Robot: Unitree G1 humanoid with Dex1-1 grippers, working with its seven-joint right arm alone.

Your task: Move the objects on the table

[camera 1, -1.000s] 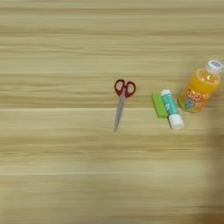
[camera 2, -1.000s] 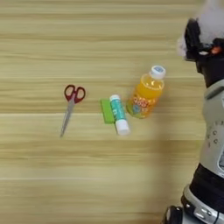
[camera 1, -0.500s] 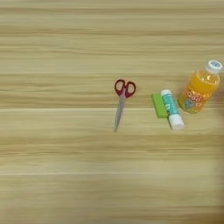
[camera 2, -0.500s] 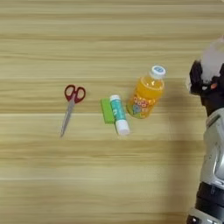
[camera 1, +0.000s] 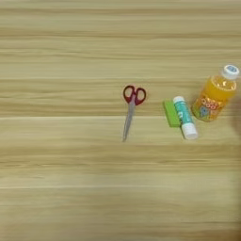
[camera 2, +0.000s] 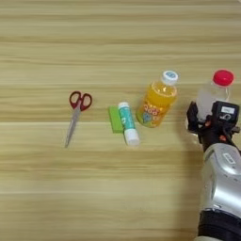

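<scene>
Right gripper sits near the tabletop's right edge, fingers closed around the base of the clear bottle with red cap, which stands upright. Silver forearm runs in from the bottom-right corner. Just left: orange drink bottle, then glue stick touching the green block. Scissors lie well apart, mid-tabletop, handles toward the far edge.

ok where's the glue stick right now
The glue stick lies flat near the table's middle, touching the green block on its left, with the orange drink bottle just to its right.
</scene>
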